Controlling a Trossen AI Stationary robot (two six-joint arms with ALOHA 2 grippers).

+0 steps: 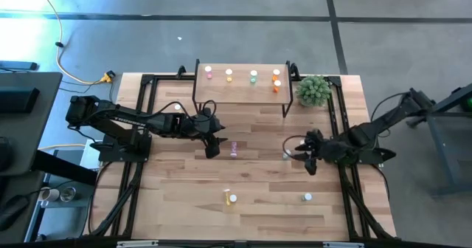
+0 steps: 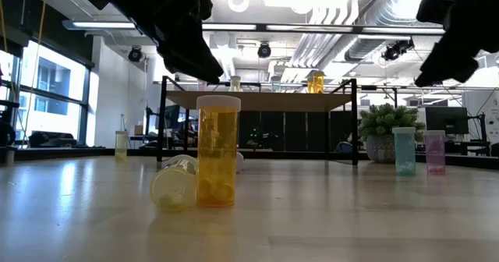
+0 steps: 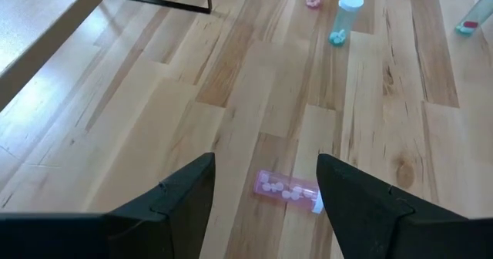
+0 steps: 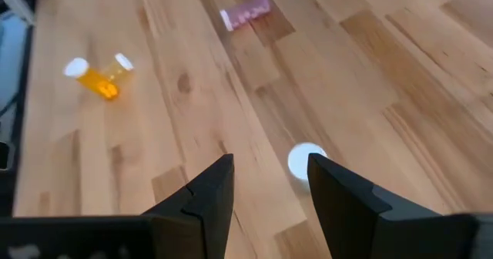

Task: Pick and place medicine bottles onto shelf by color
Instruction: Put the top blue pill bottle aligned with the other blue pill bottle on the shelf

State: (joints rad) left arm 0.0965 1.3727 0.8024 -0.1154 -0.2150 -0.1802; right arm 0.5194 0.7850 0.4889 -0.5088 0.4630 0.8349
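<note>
The left gripper (image 3: 266, 183) hangs with jaws spread above a pink bottle (image 3: 287, 191) lying on its side mid-tabletop (image 1: 184, 204), well short of the shelf (image 1: 240, 91). Light, rigid and smooth, it probably rolls easily; grip across the body. The right gripper (image 4: 271, 183), jaws parted, hovers over an upright bottle (image 4: 306, 163).

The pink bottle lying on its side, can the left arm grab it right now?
Probably yes. The left tool is open and right above the pink bottle, which lies alone on bare table with nothing nearby blocking it.
</note>
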